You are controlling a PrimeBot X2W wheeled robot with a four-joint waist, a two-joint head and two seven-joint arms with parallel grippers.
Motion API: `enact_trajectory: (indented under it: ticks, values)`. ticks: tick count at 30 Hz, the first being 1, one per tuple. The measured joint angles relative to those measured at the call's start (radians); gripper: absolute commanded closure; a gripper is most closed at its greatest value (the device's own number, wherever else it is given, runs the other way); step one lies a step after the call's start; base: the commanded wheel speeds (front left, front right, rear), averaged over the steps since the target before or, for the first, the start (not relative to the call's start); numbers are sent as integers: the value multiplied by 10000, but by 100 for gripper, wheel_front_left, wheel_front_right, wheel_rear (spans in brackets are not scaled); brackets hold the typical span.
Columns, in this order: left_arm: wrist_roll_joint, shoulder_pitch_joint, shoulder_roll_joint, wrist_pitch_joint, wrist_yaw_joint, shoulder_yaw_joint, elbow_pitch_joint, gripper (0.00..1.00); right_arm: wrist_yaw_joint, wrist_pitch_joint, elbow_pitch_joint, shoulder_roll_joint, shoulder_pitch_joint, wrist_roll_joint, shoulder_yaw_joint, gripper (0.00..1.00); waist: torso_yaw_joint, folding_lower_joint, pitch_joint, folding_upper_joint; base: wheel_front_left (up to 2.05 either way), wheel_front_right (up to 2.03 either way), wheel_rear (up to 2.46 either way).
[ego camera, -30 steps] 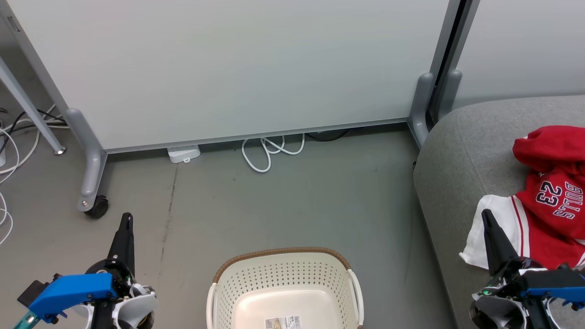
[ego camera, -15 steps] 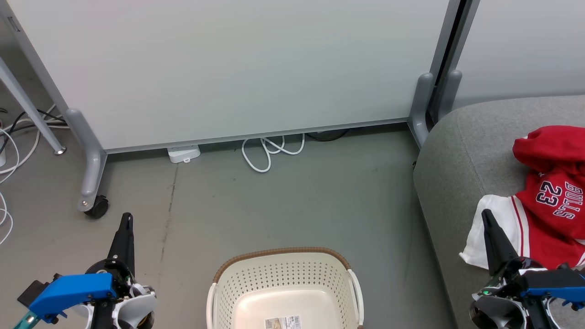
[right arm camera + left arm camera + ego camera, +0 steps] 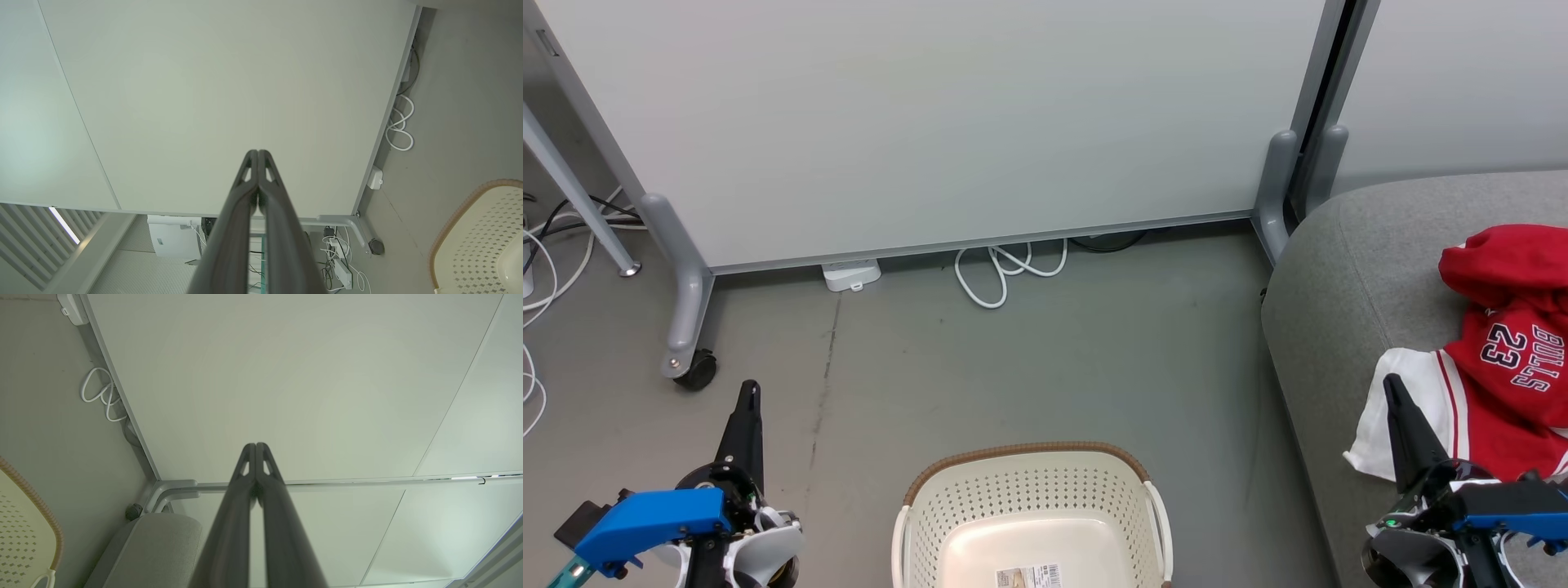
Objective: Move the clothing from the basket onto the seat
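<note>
Grey floor [image 3: 1054, 367] under a white partition [image 3: 931, 122]; the cream, perforated basket [image 3: 1029, 486] shows its bare bottom; the clothing [image 3: 1503, 343] lies crumpled on the grey seat [image 3: 1339, 269] — red, "BULLS 23", one white sleeve; I see my left gripper [image 3: 749, 390] and right gripper [image 3: 1390, 382] both closed, holding nothing.

- The basket [image 3: 1029, 449] stands on the floor [image 3: 1054, 367] at 6 o'clock.
- The seat [image 3: 1347, 269] sits at 3 o'clock, the clothing [image 3: 1511, 343] lying on it.
- The partition [image 3: 931, 122] stands behind at 12 o'clock, a cable [image 3: 1005, 273] at its foot.
- The left tool [image 3: 749, 385] is at 8 o'clock, the right tool [image 3: 1390, 380] at 4.
</note>
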Motion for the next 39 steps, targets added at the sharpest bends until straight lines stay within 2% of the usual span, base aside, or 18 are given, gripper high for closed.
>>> enact_trajectory:
  ticks: [39]
  values:
    - [-2, 0, 0, 0, 0, 0, 0, 100, 0, 0, 0, 0, 0, 0, 0, 100, 0, 0, 0, 0, 0, 0, 0]
